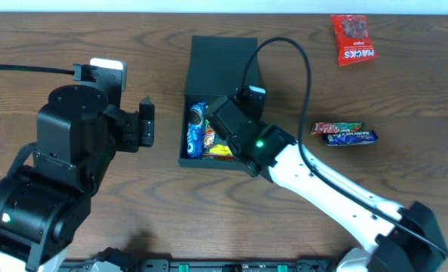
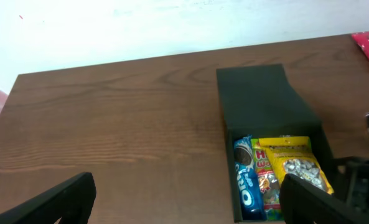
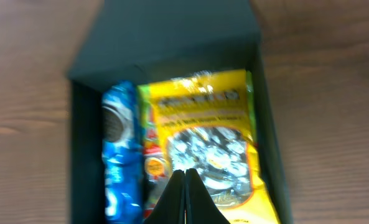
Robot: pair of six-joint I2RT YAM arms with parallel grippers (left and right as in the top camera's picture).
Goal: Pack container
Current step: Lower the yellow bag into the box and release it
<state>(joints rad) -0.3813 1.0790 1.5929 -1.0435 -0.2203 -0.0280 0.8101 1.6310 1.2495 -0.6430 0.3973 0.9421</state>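
Note:
The matte black container (image 1: pixel 222 57) stands open at the table's middle, its flap lid laid back on the far side; it also shows in the left wrist view (image 2: pixel 259 99) and the right wrist view (image 3: pixel 172 31). Inside lie a blue Oreo pack (image 1: pixel 196 132), a red-and-yellow packet (image 3: pixel 152 165) and a yellow packet (image 3: pixel 203 137). My right gripper (image 3: pixel 185 180) is shut and empty, hovering just above the yellow packet. My left gripper (image 1: pixel 143 123) is open and empty over the table, left of the container.
A red Hacks bag (image 1: pixel 353 39) lies at the far right. Two candy bars (image 1: pixel 343 134) lie right of the container. The right arm's black cable (image 1: pixel 299 68) arcs over the box.

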